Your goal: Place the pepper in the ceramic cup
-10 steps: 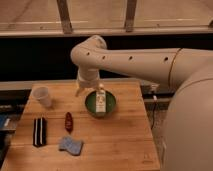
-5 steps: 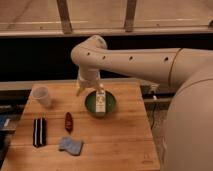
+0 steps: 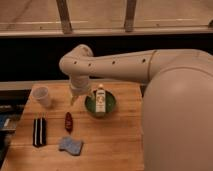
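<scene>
The dark red pepper (image 3: pixel 68 121) lies on the wooden table (image 3: pixel 115 145), left of centre. The pale ceramic cup (image 3: pixel 41 95) stands upright at the table's back left corner. My gripper (image 3: pixel 74 98) hangs from the white arm, pointing down. It is above the table between the cup and the green bowl (image 3: pixel 111 105), a little behind and above the pepper. It holds nothing that I can see.
The green bowl holds a white bottle (image 3: pixel 100 100) lying on its side. A black-and-white striped block (image 3: pixel 39 131) lies at the left. A blue cloth (image 3: pixel 70 145) lies in front of the pepper. My arm and body fill the right side. A rail runs behind the table.
My arm has shifted left and down, bringing the gripper from beside the bowl toward the space above the pepper. The objects have not moved.
</scene>
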